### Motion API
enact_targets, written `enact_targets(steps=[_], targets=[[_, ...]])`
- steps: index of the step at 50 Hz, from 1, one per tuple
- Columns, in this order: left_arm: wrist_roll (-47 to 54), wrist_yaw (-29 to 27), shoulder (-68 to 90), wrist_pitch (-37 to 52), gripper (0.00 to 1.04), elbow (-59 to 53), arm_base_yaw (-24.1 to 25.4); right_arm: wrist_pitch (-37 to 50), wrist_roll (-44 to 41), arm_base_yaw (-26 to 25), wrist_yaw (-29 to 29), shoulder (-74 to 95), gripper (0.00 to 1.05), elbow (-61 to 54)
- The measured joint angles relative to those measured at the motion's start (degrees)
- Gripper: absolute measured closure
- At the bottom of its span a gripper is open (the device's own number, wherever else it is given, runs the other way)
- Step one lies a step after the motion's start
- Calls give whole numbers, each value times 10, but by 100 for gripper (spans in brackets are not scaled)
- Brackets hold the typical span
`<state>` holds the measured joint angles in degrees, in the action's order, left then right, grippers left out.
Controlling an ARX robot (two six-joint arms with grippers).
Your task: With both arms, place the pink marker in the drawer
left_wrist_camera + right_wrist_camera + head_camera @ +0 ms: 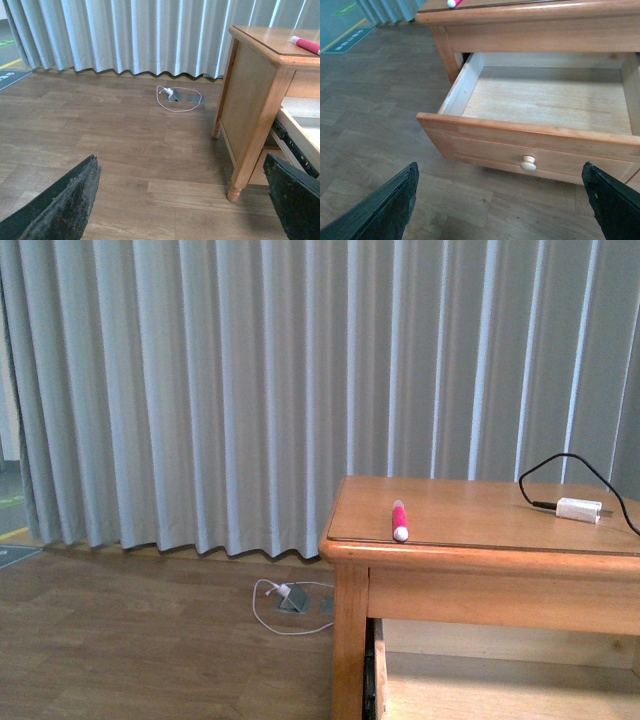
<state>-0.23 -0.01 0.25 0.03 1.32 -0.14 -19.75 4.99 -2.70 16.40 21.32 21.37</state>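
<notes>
While left hand (180,165) and right hand (500,167) gape over floor (125,150), drawer (520,135) open

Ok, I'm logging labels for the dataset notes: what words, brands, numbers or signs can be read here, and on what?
No text can be read in any view.
The dark floor mat: white markings, too blurred to read.
The pink marker: no print shows.
The white charger plug: no legible marking.
The drawer: plain wood, no label.
</notes>
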Motion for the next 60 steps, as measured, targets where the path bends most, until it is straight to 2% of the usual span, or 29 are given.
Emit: enact_targets(steps=[28, 30, 33, 35, 36, 41, 53, 60], targets=[[0, 0, 0, 0, 6, 0, 0, 3, -1, -6, -7, -14, 8, -1], [-4, -51, 5, 0, 6, 0, -15, 3, -1, -6, -7, -14, 8, -1], [-12, -202, 36, 1, 6, 1, -72, 3, -1, -6, -7, -14, 8, -1], [-11, -257, 57, 3, 6, 3, -106, 3, -1, -6, -7, -14, 8, -1], [-8, -266, 66, 9, 6, 7, -120, 3, -1, -6, -7, -14, 8, -1], [11, -249, 128, 45, 6, 55, -150, 3, -1, -6, -7, -14, 8, -1], [78, -115, 348, 115, 6, 222, -135, 3, -1, -6, -7, -14, 8, -1], [119, -95, 485, 172, 6, 315, -155, 3, -1, -6, -7, -14, 8, -1]])
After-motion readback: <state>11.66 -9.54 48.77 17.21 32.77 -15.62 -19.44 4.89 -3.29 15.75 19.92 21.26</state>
